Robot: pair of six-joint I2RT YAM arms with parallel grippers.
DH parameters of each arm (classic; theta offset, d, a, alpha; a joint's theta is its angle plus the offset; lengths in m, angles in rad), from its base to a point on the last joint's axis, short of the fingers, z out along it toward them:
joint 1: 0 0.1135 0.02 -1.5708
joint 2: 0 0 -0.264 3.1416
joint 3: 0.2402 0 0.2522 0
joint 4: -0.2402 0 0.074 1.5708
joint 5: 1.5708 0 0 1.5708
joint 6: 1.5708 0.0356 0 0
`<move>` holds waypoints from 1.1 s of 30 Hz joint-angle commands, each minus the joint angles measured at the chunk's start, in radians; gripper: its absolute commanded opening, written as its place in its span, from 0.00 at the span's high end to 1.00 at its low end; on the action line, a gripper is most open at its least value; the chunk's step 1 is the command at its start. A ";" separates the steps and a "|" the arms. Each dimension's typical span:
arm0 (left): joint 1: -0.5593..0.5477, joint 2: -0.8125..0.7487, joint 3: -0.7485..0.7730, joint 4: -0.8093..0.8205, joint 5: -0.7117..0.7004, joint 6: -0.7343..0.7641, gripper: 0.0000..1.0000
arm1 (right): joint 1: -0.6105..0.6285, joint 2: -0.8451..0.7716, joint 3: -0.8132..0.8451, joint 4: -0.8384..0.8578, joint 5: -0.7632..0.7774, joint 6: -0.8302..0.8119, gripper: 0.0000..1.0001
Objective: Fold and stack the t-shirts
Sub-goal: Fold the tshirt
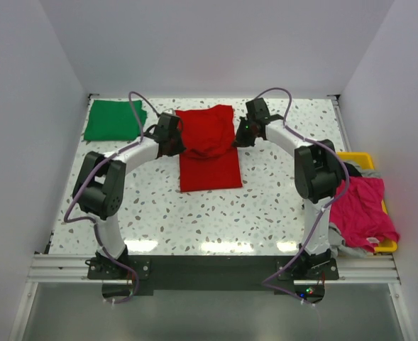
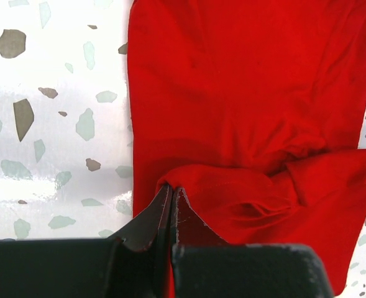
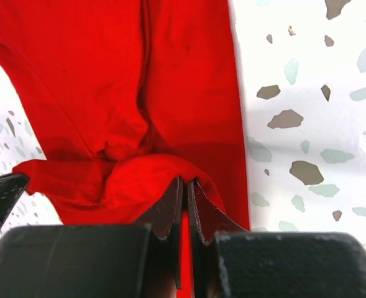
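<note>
The red t-shirt [image 1: 207, 150] lies in the middle of the table, its far part lifted and bunched between the two grippers. My left gripper [image 1: 174, 144] is shut on the shirt's left edge; in the left wrist view the gripper [image 2: 171, 189] pinches a red fold [image 2: 232, 124]. My right gripper [image 1: 241, 135] is shut on the shirt's right edge; in the right wrist view the gripper [image 3: 185, 182] pinches red cloth [image 3: 139, 81]. A folded green t-shirt [image 1: 113, 120] lies at the far left corner.
A yellow tray [image 1: 365, 158] at the right edge holds a magenta garment [image 1: 363, 210] over black and grey ones. White walls enclose the speckled table [image 1: 265, 206] on three sides.
</note>
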 commanded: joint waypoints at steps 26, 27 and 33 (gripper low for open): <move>0.011 -0.215 -0.206 0.188 0.162 0.029 0.74 | 0.046 -0.235 -0.177 0.076 0.037 -0.128 0.53; -0.001 -0.209 -0.207 0.191 0.162 0.027 0.78 | 0.063 -0.238 -0.182 0.075 0.054 -0.135 0.55; -0.065 -0.098 -0.149 0.192 0.173 0.023 0.88 | 0.189 -0.195 -0.176 0.075 0.141 -0.163 0.58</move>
